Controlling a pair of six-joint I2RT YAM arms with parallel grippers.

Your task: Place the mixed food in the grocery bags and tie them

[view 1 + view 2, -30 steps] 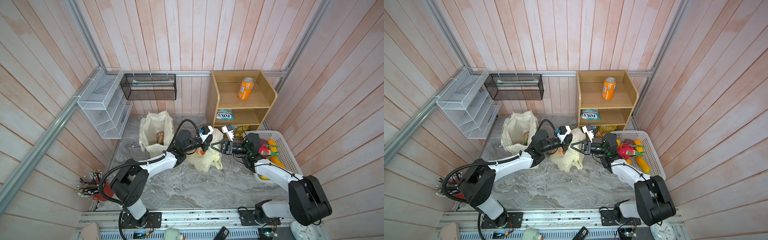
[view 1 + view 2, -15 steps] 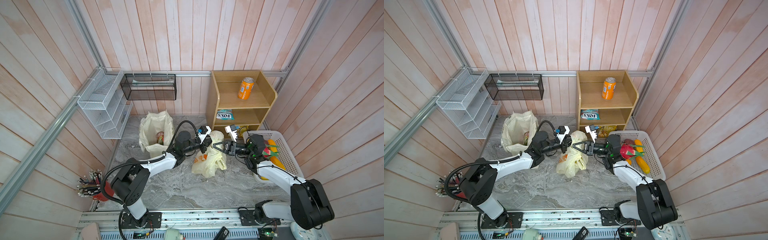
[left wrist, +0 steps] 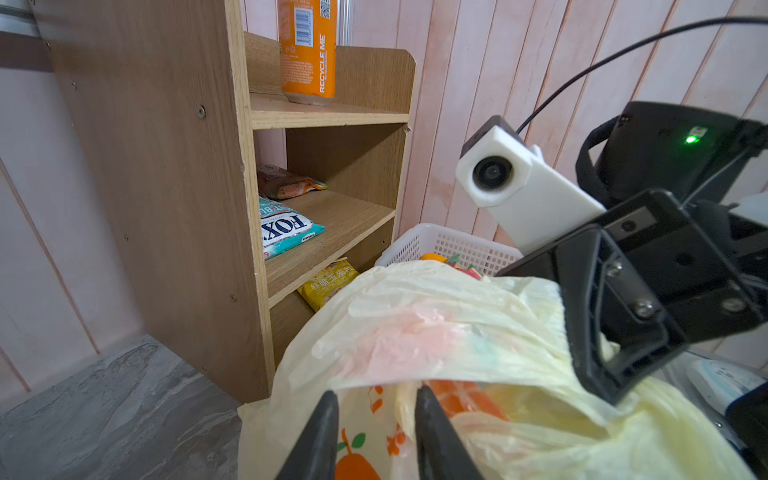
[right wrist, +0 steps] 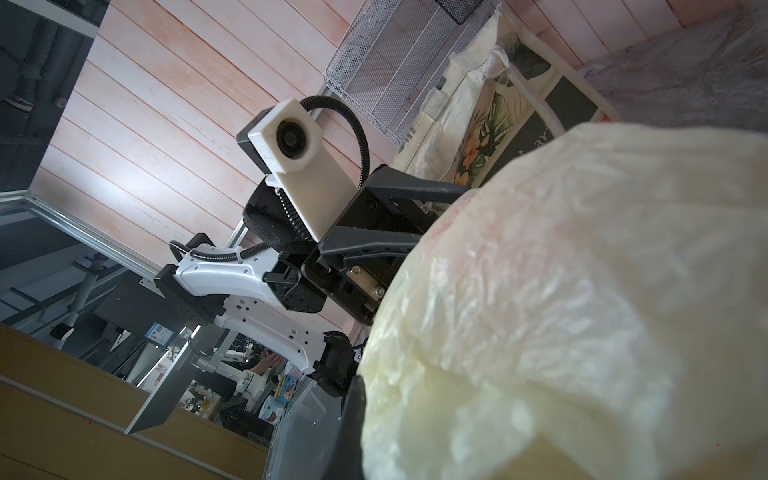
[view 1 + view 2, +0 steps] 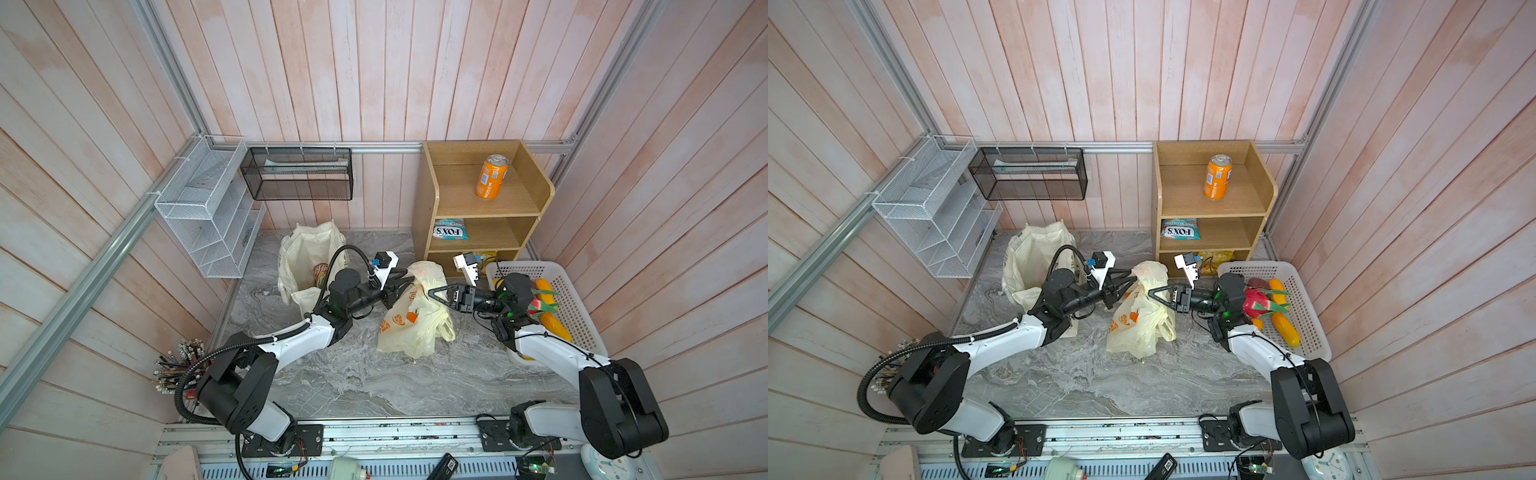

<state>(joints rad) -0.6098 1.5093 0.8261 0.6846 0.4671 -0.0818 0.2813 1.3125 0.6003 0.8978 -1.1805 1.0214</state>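
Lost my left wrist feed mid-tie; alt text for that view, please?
A cream plastic bag printed with orange fruits fills the foreground; the left gripper stands open against it, the shut right gripper apparently pinching it. Behind: a wooden shelf holding an orange can, a FOX'S packet and a yellow snack packet, beside a white basket.

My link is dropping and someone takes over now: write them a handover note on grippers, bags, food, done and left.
The left gripper is open at the plastic bag; the right gripper is shut on its top. It looks loaded, no knot visible.
The canvas tote stands open, untied.
Left: orange can and Fox's packet on the shelf, toy fruits in the basket, tying both bags.
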